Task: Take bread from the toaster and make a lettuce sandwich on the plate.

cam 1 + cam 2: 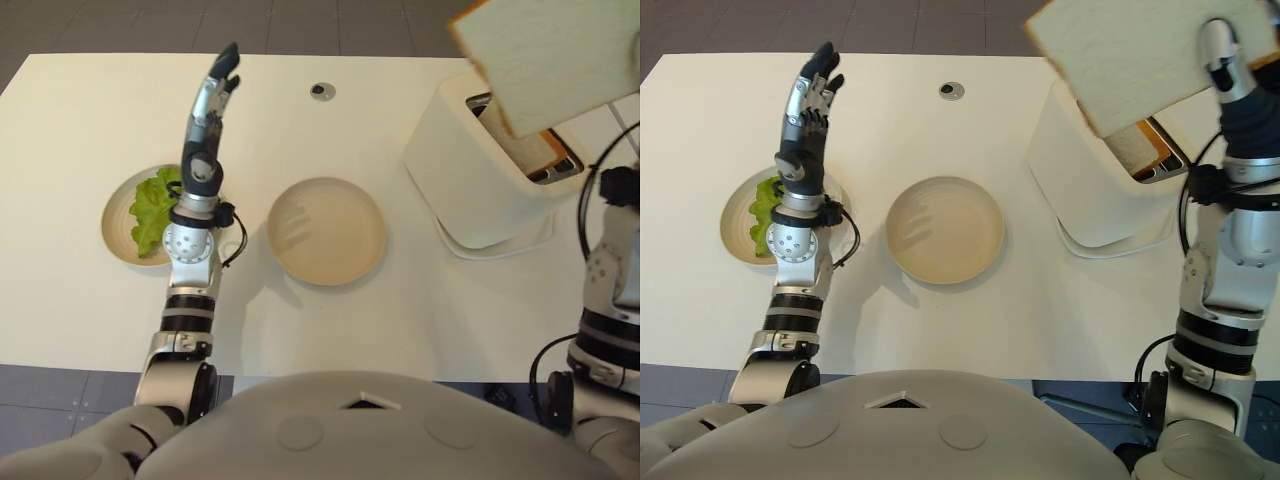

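Two hands appear, one loaded and one free. My right hand (pixel 1225 70) is clamped on a slice of bread (pixel 1140 55), with one finger lying across the slice's near face. The slice is held high and tilted, clear of the white toaster (pixel 480 170) and directly above its slots. A second slice (pixel 522 148) sits in one slot (its browned top edge stands just above the opening). The toaster stands at the right of the white table (pixel 90 120), angled so that its slots run toward the near right corner.

My left hand (pixel 213 100) is raised over the left half of the table, fingers straight and slightly apart, gripping nothing, fingertips pointing away from me. Its wrist crosses in front of the right rim of a round dish (pixel 110 228) that carries green lettuce (pixel 150 212).

Between that dish and the toaster lies the round beige plate (pixel 326 230), flat on the table and apart from both neighbours. Farther back, near the table's far edge, a small round fitting (pixel 322 91) is set into the surface.
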`<control>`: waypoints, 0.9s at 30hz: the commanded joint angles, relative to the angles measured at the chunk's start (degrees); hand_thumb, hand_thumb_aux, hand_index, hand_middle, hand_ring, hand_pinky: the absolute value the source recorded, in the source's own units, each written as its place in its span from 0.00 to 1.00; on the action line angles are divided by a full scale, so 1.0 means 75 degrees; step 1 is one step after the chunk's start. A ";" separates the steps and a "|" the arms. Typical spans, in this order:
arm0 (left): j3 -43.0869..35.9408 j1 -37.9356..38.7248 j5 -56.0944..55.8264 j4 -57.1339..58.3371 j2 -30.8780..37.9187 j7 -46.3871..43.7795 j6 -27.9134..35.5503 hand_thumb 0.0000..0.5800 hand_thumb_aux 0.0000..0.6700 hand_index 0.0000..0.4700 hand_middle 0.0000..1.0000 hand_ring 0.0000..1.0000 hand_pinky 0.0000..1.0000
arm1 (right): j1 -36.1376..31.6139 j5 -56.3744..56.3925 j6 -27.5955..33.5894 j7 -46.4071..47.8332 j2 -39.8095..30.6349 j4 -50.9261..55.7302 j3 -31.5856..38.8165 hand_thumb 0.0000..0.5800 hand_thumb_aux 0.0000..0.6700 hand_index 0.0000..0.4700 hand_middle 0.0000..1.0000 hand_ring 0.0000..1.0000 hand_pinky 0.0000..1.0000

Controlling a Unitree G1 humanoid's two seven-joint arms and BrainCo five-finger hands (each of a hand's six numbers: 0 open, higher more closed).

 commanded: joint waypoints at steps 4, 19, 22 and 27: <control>0.0870 0.0302 0.2071 0.0480 0.2107 0.0679 0.0722 0.00 0.00 0.00 0.00 0.00 0.00 | 0.0626 -0.1873 0.0137 0.1069 0.0897 0.1542 0.3048 1.00 1.00 1.00 1.00 1.00 1.00; -0.0455 0.1438 0.5528 0.1778 0.5360 0.1031 0.2293 0.00 0.00 0.00 0.00 0.00 0.00 | 0.0682 -0.3912 -0.0226 0.1635 0.0854 0.3782 0.4302 1.00 1.00 1.00 1.00 1.00 1.00; -0.0779 0.1442 0.5447 0.1791 0.5361 0.0880 0.2405 0.00 0.00 0.00 0.00 0.00 0.00 | 0.0657 -0.3844 -0.0221 0.1578 0.0947 0.3798 0.4198 1.00 0.96 0.96 1.00 1.00 1.00; -0.1300 0.1320 0.5511 0.1855 0.5371 0.0759 0.2486 0.85 0.61 0.61 0.00 0.00 0.00 | 0.0663 -0.3823 -0.0193 0.1505 0.1015 0.3718 0.4053 0.00 0.00 0.00 1.00 1.00 1.00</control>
